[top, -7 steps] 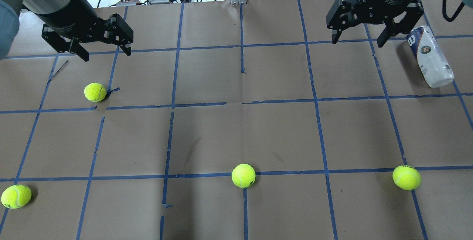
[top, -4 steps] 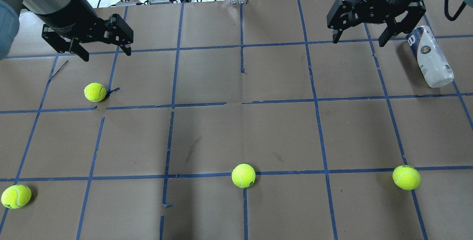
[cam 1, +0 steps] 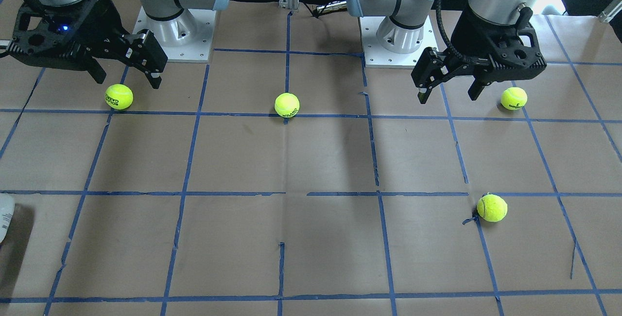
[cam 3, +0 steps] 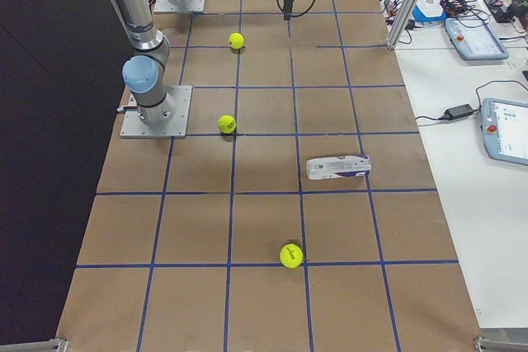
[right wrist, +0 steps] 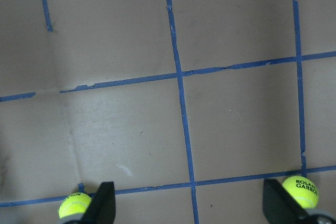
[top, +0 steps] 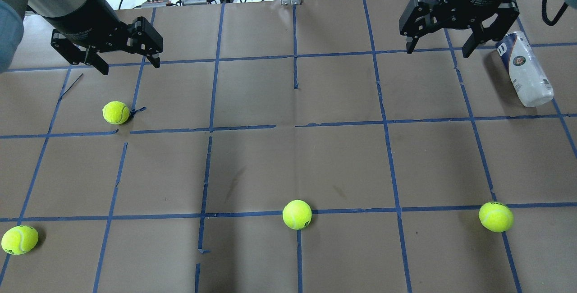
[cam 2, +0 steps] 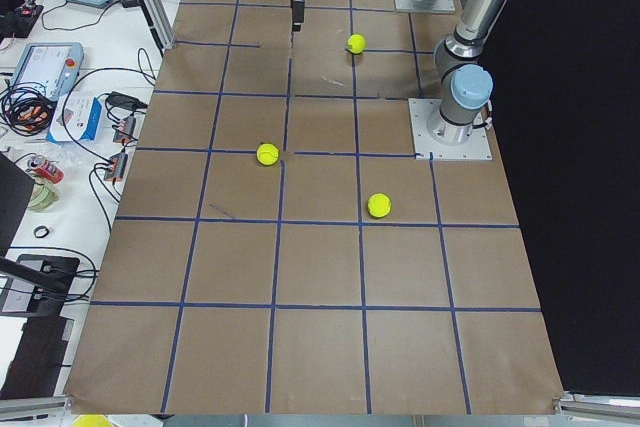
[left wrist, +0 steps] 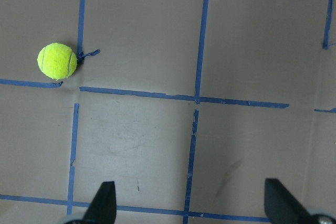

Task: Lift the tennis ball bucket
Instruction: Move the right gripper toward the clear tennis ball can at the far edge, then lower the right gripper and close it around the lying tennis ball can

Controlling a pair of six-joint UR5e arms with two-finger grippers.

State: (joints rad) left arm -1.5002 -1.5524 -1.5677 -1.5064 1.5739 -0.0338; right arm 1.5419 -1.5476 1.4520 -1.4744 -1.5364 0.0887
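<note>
R fingers [top: 469, 46]: spread wide, nothing btwn them, tips down, hanging high over the worktop [top: 342, 162]. L fingers [top: 100, 64]: same, spread wide, empty, tips down, also well up off the surface.

Tennis ball bucket [top: 524, 70]: lying on its side on the worktop, to robot's right of the R fingers, outboard of the outer one, not btwn them. Dark-blue "W" label end is the end nearest that finger; clear end points away from it, toward robot. Overhead view puts label end right beside the outer fingertip, but the fingers sit much higher. Front view has only a sliver of the bucket at frame edge, well clear of both R fingertips. So: apart, no contact.

Balls, all on the worktop:
- mid ball [top: 297, 214] and R-side ball [top: 496, 217]: in right wrist view one shows beside each R fingertip, far below them.
- tape-tag ball [top: 116, 112]: in left wrist view ahead of the L fingers, off to one finger's side, touching a loose curl of blue tape.
- corner ball [top: 20, 240]: well apart from the L fingers, robot-ward and further to robot's left.
</note>
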